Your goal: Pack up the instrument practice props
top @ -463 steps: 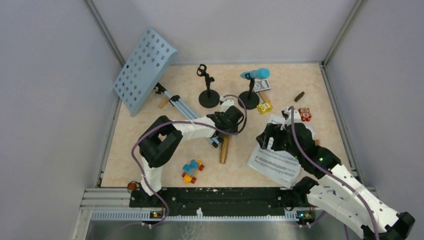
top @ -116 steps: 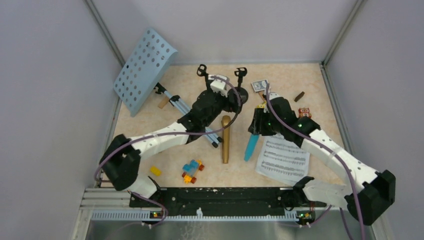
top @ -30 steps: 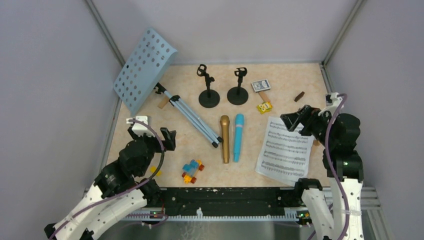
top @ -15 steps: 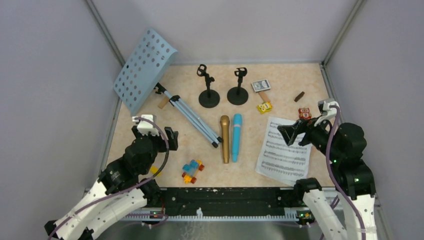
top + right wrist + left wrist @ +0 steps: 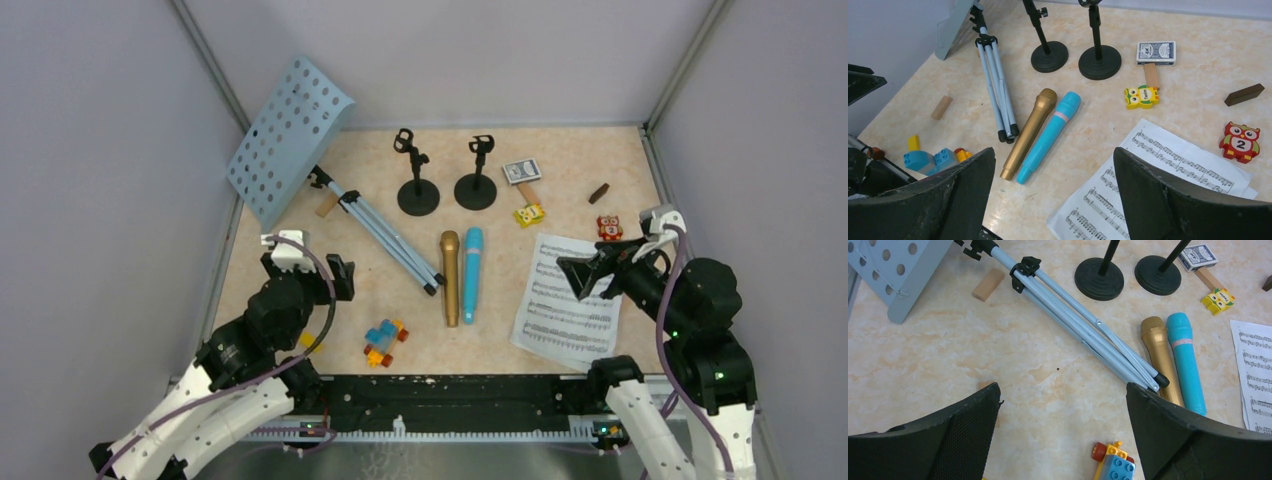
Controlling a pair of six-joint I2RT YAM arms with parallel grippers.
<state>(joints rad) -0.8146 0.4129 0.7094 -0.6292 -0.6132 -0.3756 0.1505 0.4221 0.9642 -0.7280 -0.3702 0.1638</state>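
Pale-blue and full of holes, the music rack (image 5: pixel 288 135) sits tilted at the far left corner, with its folded tripod legs (image 5: pixel 385 235) stretched flat across the marbled table (image 5: pixel 300 230) toward the middle. The leg tips end just beside the gold microphone (image 5: pixel 450 275), which lies side by side with the blue microphone (image 5: pixel 472 272), both heads pointing away from the arms. Behind them the two black mic holders (image 5: pixel 417 195) stand upright next to each other. The sheet music (image 5: pixel 565 305) lies flat to the right of the microphones.

The left gripper (image 5: pixel 1063 392) hangs over the near left part of the table, jaws spread wide with nothing between them. The right gripper (image 5: pixel 1054 152) hovers above the right side of the pages, its jaws also spread and holding nothing.

A toy-block car (image 5: pixel 385 342) sits near the front edge. A card deck (image 5: pixel 521 170), a yellow block (image 5: pixel 529 214), an owl tile (image 5: pixel 608 228) and a dark stick (image 5: pixel 599 192) are scattered at the far right
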